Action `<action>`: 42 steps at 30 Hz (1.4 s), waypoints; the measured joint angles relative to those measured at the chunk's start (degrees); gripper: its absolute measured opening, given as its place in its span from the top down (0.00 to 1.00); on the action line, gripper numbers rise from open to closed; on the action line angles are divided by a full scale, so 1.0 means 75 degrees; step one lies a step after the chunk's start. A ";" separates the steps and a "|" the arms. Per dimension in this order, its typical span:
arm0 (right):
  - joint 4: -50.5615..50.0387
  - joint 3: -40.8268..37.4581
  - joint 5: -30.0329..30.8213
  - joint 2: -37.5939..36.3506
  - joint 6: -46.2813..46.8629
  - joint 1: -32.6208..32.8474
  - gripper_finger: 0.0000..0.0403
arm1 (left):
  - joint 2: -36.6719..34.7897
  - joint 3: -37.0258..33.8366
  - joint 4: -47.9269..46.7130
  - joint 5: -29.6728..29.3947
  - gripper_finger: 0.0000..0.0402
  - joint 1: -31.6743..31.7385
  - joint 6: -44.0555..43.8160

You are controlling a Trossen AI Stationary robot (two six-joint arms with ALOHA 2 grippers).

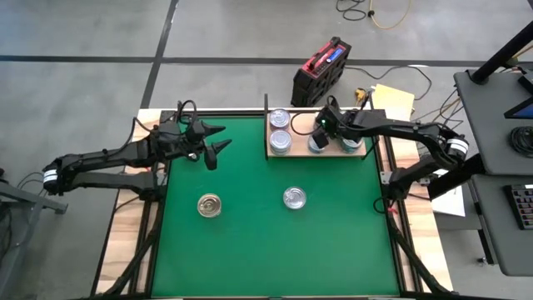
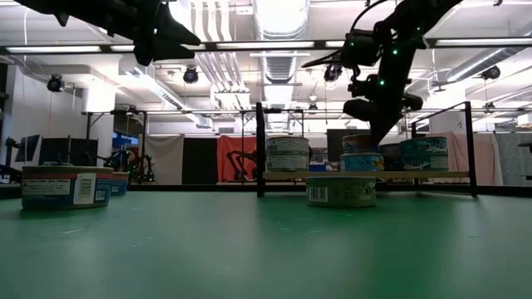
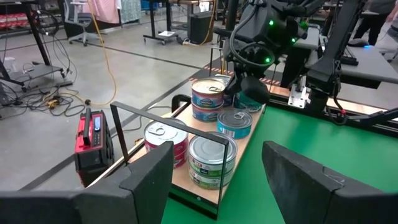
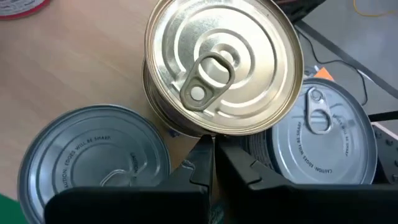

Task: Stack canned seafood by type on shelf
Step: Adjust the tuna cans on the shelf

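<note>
The shelf, a pale wooden board in a black wire frame, lies at the mat's far right. Several tins stand on it, some stacked in twos. On the green mat stand a gold-lidded tin and a silver-lidded tin. My right gripper is shut and slants down over the shelf. Its tips stand between a gold-lidded top tin and two silver-lidded tins. My left gripper hangs open above the mat's far left, holding nothing. My right gripper's shut fingertips stand right at the side wall of the gold-lidded top tin, coming at it slanting from above. Whether they touch the tin I cannot tell, because its rim overhangs the place.
A red and black case lies on the floor beyond the table's far edge. The shelf's upright black wire frame rises around the tins. Bare green mat stretches along the near side.
</note>
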 joint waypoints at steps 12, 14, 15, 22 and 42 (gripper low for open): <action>0.0134 0.0000 0.0045 -0.0003 -0.0130 -0.0057 0.98 | 0.0000 0.0000 -0.0006 -0.0002 0.43 0.0000 0.0055; 0.0136 0.0000 0.0042 -0.0003 -0.0201 -0.0057 0.98 | 0.0000 0.0000 -0.0006 0.0000 0.43 0.0003 0.0055; 0.0129 0.0000 0.0038 -0.0014 -0.0216 -0.0053 0.98 | 0.0000 0.0000 -0.0006 0.0000 0.43 0.0000 0.0055; 0.0084 0.0000 -0.0468 -0.0614 -0.0053 0.0286 0.98 | 0.0000 0.0000 -0.0009 0.0000 0.43 0.0000 0.0004; 0.0093 -0.0055 -0.1380 0.0023 0.0474 0.1505 0.98 | 0.0000 0.0000 -0.0035 0.0102 0.43 -0.0017 -0.0152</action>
